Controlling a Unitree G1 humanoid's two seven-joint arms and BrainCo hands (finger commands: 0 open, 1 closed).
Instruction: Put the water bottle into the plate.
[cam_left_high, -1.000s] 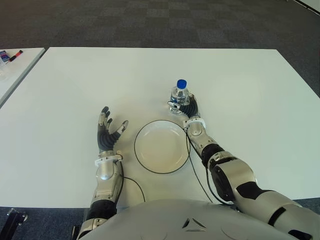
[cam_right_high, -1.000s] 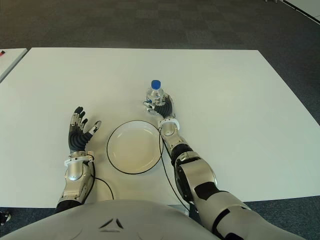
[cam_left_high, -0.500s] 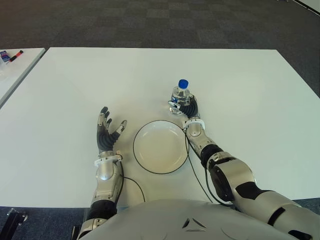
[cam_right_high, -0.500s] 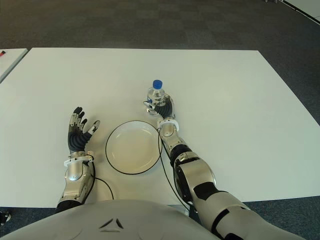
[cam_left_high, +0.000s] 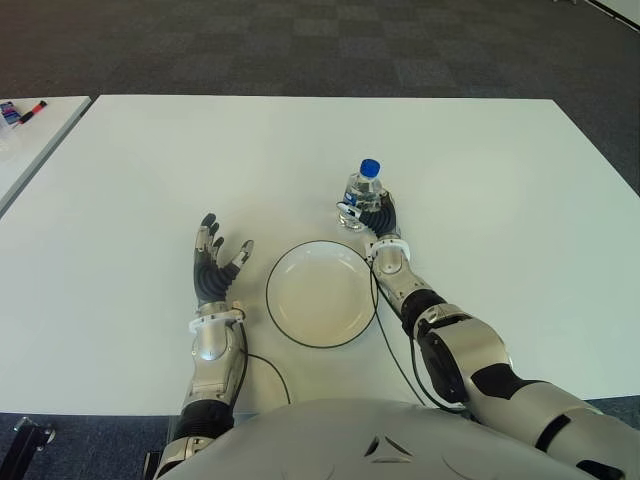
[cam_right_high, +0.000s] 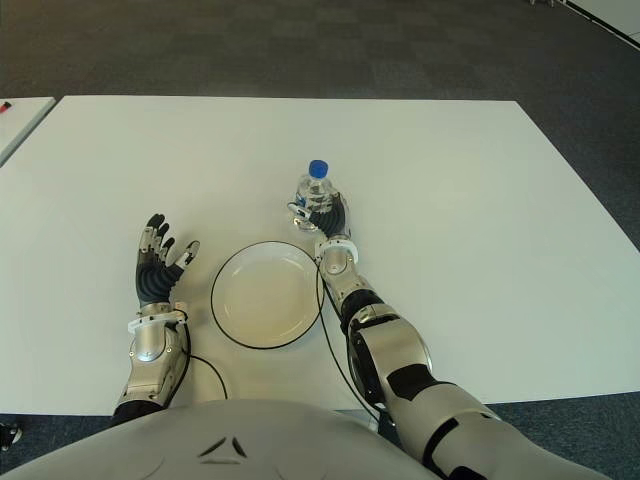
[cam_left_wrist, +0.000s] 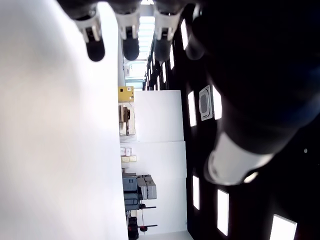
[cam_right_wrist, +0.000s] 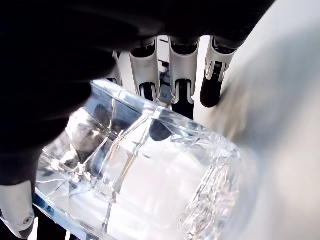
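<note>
A clear water bottle (cam_left_high: 365, 187) with a blue cap stands upright on the white table (cam_left_high: 480, 200), just beyond the right rim of the plate. My right hand (cam_left_high: 364, 211) is wrapped around its lower half; in the right wrist view the fingers (cam_right_wrist: 182, 75) curl round the clear bottle (cam_right_wrist: 145, 175) and the thumb presses its near side. The white plate (cam_left_high: 321, 295) with a dark rim lies empty in front of me. To the left of the plate, my left hand (cam_left_high: 214, 262) is held palm inward with its fingers spread, holding nothing.
A black cable (cam_left_high: 396, 350) runs along the plate's right rim towards my body. A second table (cam_left_high: 35, 135) stands at the far left with a red pen (cam_left_high: 31, 107) on it. Dark carpet lies beyond the table's far edge.
The bottle and my right hand around it have shifted slightly to the right. My left hand has stayed in place.
</note>
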